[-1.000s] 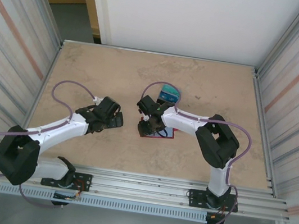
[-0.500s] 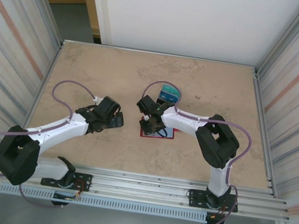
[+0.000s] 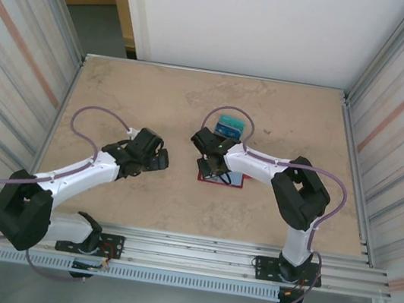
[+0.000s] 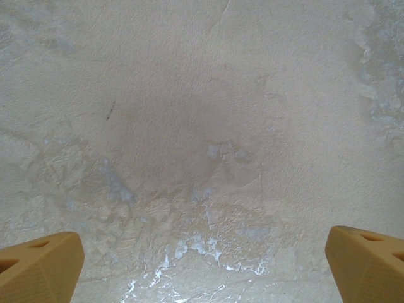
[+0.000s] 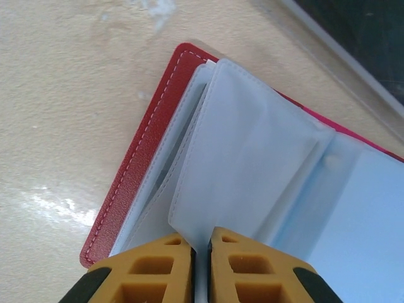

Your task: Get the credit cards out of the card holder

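Pinching a pocket leaf of the open card holder: the extraction step is in hand, with part of the task seemingly done.

On the bench (image 3: 134, 95), the left gripper (image 3: 156, 158) hangs wide open over bare surface, to the left of the card holder (image 3: 233, 179). The right gripper (image 5: 201, 252) sits on the card holder, its jaws drawn almost together on a pale clear pocket leaf (image 5: 252, 151) just inside the red cover. A teal stack of credit cards (image 3: 229, 126) lies beyond the card holder, apart from it. Whether the pinched leaf carries a card cannot be told. The next move probably calls for a hold on a card edge, not the sleeve alone, and for the card holder to be steadied during the pull. Compared with a second ago, the right gripper has narrowed from partly open and the card holder has shifted slightly rightward. The left gripper and the stack are unchanged.
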You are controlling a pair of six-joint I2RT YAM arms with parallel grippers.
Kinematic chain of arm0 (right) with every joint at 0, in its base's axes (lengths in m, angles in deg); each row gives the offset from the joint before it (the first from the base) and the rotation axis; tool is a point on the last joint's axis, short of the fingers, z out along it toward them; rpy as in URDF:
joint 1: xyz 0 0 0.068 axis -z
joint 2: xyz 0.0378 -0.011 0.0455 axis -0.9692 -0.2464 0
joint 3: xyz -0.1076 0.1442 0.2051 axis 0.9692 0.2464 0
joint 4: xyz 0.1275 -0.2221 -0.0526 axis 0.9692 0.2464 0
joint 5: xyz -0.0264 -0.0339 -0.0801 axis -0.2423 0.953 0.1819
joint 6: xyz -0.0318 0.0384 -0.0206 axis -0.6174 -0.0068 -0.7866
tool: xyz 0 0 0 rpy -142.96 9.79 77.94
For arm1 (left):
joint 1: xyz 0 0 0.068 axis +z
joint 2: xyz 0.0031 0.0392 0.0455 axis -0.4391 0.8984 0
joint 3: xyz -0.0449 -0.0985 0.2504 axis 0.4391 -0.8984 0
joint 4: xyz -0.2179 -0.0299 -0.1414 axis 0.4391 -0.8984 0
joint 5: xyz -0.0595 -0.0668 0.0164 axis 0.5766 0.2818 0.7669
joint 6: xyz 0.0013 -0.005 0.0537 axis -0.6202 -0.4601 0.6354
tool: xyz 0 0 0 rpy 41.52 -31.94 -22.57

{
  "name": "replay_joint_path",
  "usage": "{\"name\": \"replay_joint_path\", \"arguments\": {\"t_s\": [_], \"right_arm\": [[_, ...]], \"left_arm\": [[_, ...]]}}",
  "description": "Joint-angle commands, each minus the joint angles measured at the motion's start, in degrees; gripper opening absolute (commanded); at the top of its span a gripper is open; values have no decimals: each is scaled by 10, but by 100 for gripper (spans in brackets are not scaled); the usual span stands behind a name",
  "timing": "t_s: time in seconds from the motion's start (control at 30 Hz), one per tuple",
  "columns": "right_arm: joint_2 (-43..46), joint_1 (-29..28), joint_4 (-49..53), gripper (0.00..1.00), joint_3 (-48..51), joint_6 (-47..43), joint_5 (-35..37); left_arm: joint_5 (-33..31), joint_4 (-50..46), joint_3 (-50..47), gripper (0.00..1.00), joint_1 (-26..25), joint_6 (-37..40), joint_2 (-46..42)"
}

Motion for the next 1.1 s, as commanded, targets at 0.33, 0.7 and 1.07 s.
{"name": "replay_joint_path", "arguments": {"t_s": [0.33,0.7,1.07], "right_arm": [[76,41,3,23,63,42,40],[144,101,-9,28,132,60,55],[175,185,-53,29,187,14,-4]], "left_arm": [[-6,-7,35,99,-10,17,-2],[-16,-13,48,99,-22,19,5],[-30,-6,112,99,-83,40,87]]}}
